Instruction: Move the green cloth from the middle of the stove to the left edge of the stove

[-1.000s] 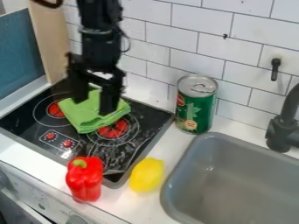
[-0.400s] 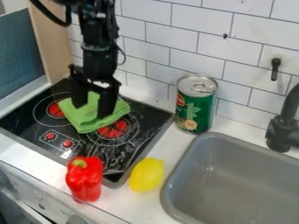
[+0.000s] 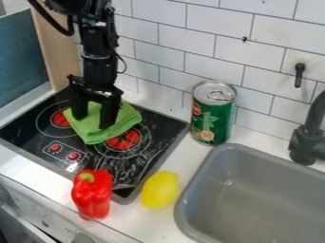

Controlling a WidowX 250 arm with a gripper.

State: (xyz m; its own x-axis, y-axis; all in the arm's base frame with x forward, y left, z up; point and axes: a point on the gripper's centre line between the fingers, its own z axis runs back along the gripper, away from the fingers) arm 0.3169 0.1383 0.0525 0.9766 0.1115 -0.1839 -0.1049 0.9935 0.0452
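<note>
Counter point(image 3: 152, 228) – white, carries the lot.
Cooktop point(image 3: 166, 128) – black, set in counter; landmark.
Sink point(image 3: 266, 190) – gray, R of cooktop.
End effector point(image 3: 92, 122) – black, over rear half of cooktop, at the cloth; fingers spread, one each side of its upper part, nothing visibly pinched.
Cloth point(image 3: 95, 136) – green, folded, on cooktop between burners. Handling (judged): soft, slips easily; best w/ both tips low on fabric, a raised fold between them, closing slow, no hard press on cooktop; check grip before any straight lift.
Can point(image 3: 213, 116) – green, upright, beside cooktop's R corner.
Pepper point(image 3: 93, 195) – red, at cooktop's near edge.
Lemon point(image 3: 160, 190) – yellow, beside cooktop's near R corner.
</note>
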